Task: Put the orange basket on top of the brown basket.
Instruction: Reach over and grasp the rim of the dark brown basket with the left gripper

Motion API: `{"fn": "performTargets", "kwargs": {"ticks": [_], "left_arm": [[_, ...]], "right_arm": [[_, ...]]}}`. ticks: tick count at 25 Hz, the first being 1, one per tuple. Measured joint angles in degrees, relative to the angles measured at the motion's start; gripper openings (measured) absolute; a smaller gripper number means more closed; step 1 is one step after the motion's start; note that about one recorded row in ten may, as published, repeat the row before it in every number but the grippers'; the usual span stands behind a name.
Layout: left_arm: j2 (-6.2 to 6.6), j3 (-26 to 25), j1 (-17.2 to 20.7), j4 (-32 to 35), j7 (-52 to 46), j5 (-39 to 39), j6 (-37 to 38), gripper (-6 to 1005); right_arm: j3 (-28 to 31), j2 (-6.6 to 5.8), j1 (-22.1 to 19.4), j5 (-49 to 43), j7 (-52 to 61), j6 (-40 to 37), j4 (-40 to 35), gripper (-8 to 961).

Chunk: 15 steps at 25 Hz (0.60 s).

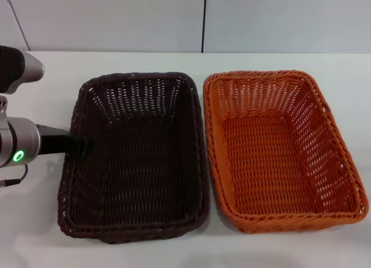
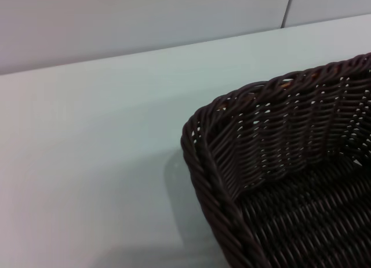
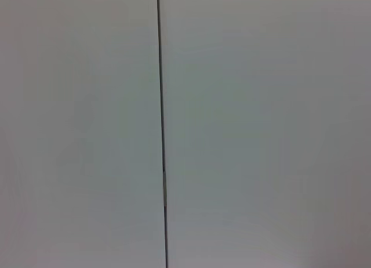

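Orange basket (image 1: 284, 158) and brown basket (image 1: 136, 158) are woven wicker-style, ribbed and rough, with braided rims and a faint sheen. The bench (image 1: 35, 221) is smooth, matt white. The left arm (image 1: 20, 146) looks like brushed metal.

Orange basket (image 1: 284, 149) upright, empty, just right of brown basket (image 1: 136, 155), rims nearly touching.

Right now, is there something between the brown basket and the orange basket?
No. In the head view the brown basket and the orange basket stand side by side on the table; only a narrow bare strip separates their rims.
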Motion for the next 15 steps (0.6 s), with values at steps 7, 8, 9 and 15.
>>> {"fn": "performTargets", "kwargs": {"ticks": [7,8,9,15], "left_arm": [[0.07,-2.81,-0.92,-1.71,6.55,-0.32,-2.64,302],[0.07,-2.81,-0.92,-1.71,6.55,-0.32,-2.64,285],[0.06,-4.84,-1.51,-2.9,11.92,-0.78,-4.36,269],[0.06,-16.51,-5.69,-5.18,36.56,-9.93,-14.96,265]], "right_arm": [[0.04,0.0,0.11,0.0,0.0,0.32,-0.33,771],[0.08,0.0,0.19,0.0,0.0,0.33,-0.39,771],[0.1,0.0,0.25,0.0,0.0,0.34,-0.4,771],[0.08,0.0,0.37,0.0,0.0,0.66,-0.68,771]]}}
